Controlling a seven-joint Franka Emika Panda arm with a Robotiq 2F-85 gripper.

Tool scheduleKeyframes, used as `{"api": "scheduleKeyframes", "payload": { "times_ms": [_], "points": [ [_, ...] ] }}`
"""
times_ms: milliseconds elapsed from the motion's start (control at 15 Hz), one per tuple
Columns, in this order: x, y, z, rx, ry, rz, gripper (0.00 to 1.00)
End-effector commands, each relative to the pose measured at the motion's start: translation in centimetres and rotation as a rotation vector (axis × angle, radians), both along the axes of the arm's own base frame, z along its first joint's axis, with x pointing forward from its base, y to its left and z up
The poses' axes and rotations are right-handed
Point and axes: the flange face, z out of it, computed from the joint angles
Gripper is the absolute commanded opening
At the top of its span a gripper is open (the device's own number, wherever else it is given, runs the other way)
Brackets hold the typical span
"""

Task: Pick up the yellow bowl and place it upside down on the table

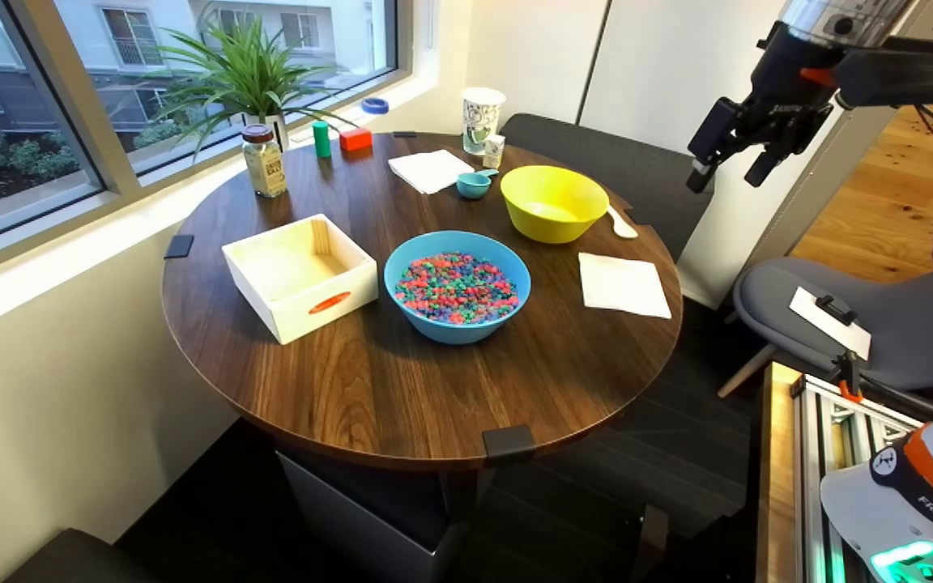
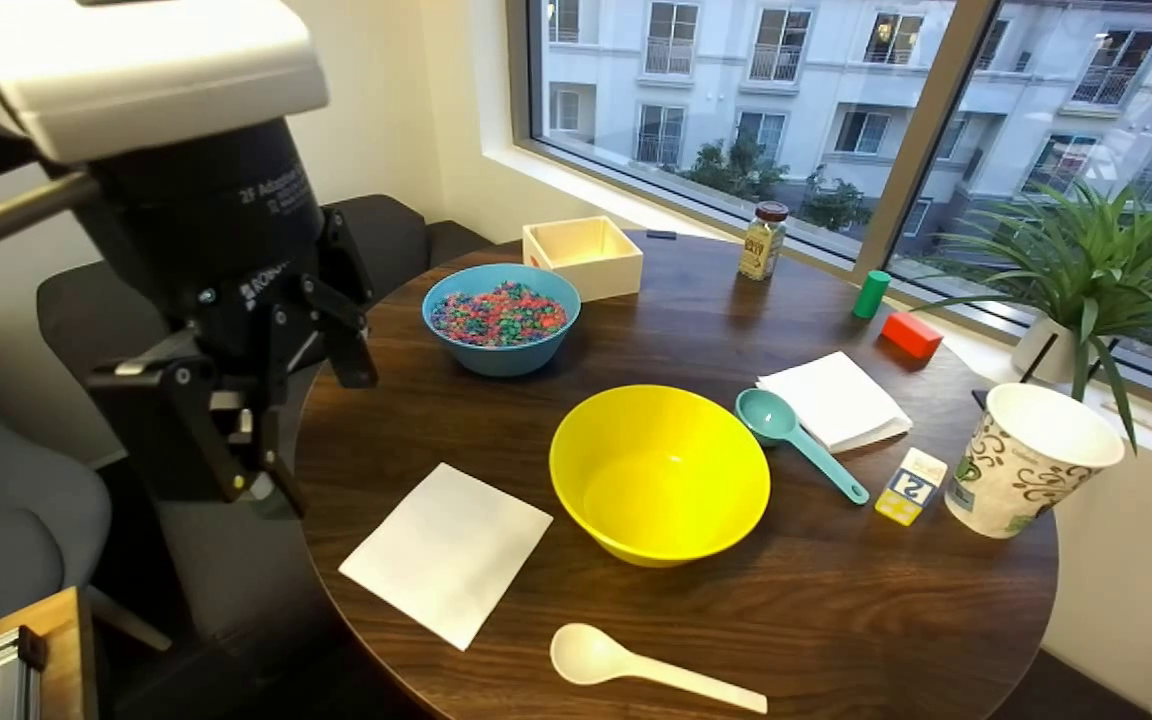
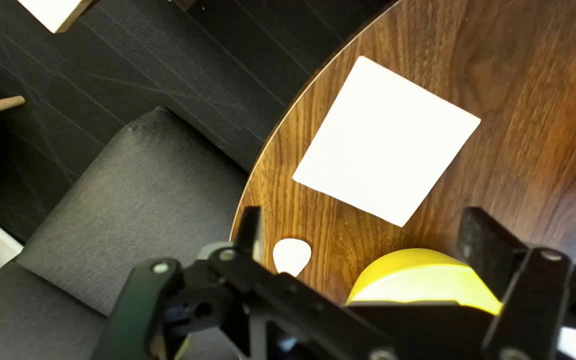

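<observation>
The yellow bowl (image 1: 554, 212) stands upright, opening up, on the round dark-brown table (image 1: 337, 397). In an exterior view its inside shows, with nothing in it (image 2: 658, 480). In the wrist view only part of the bowl (image 3: 413, 287) shows; the gripper body hides the rest. My gripper (image 1: 727, 175) hangs in the air above the table's edge, apart from the bowl. It also shows in an exterior view (image 2: 324, 438), with its fingers spread and nothing between them. In the wrist view the fingertips (image 3: 360, 220) are wide apart.
A blue bowl of multicoloured pieces (image 1: 457, 291) and a wooden box (image 1: 300, 275) stand near the yellow bowl. A white napkin (image 2: 448, 555) and a pale spoon (image 2: 591, 655) lie beside it. A teal scoop (image 2: 798, 440), small block (image 2: 911, 487) and paper cup (image 2: 1026, 465) stand opposite.
</observation>
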Motion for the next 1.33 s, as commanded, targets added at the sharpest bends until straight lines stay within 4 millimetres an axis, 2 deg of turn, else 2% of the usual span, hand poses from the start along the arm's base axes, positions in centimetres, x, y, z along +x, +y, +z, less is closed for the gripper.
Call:
{"api": "scheduleKeyframes", "payload": {
  "times_ms": [0, 267, 533, 867, 1267],
  "points": [
    [0.1, 0.0, 0.1, 0.000, 0.001, 0.000, 1.00],
    [0.2, -0.2, 0.0, 0.000, -0.011, 0.004, 1.00],
    [1.7, -3.7, -0.2, -0.017, -0.117, 0.105, 1.00],
    [4.9, -6.7, -2.6, 0.018, -0.181, 0.236, 1.00],
    [7.7, -8.5, -5.4, -0.001, -0.175, 0.318, 1.00]
  ]
}}
